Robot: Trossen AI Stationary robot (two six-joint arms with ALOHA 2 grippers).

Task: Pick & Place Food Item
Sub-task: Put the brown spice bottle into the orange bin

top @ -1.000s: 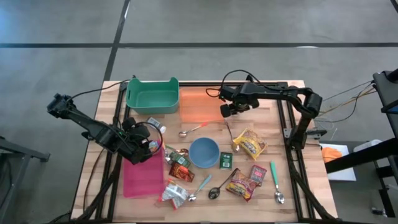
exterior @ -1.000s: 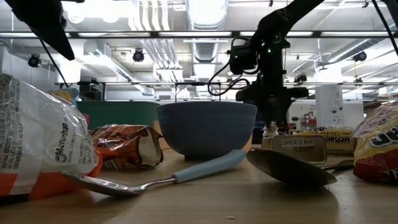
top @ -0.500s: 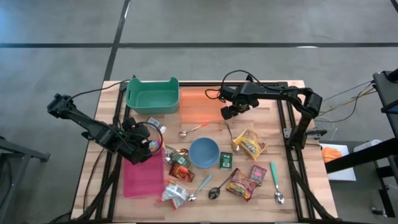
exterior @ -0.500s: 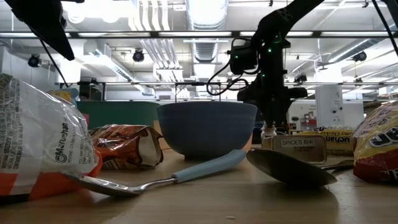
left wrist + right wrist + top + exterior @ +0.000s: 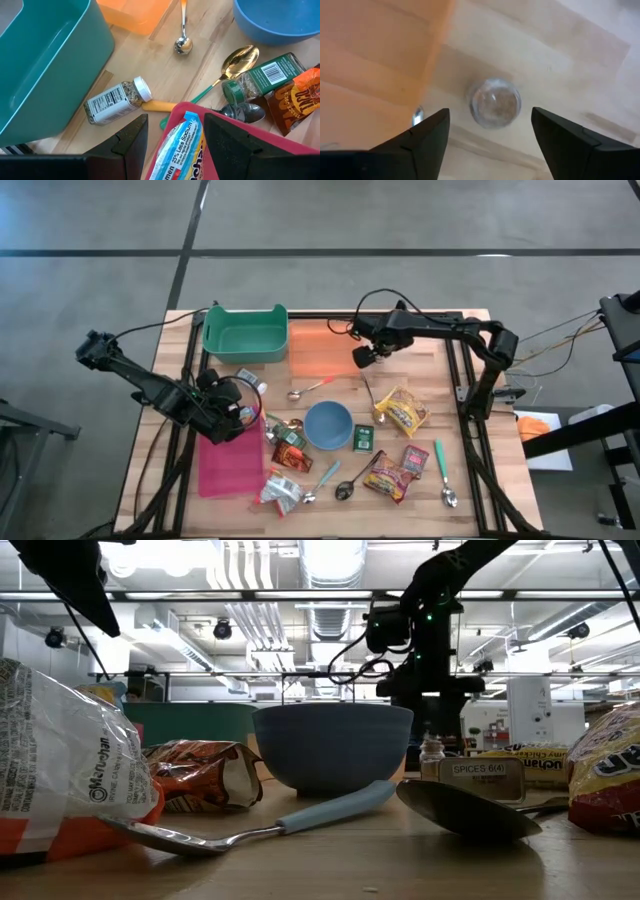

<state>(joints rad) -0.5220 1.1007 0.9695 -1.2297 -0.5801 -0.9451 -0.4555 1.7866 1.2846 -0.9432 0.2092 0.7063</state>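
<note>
Risen and spread since a second ago — right gripper now open, above a small glass jar left upright on the bench, just beside the orange mat. Likely rigid, smooth, slippery and breakable; best pinched across its round body, low. Near the jar: a silver spoon and the yellow snack bag. Left gripper parted, hovering over a packet on the pink tray, well apart from the jar.
</note>
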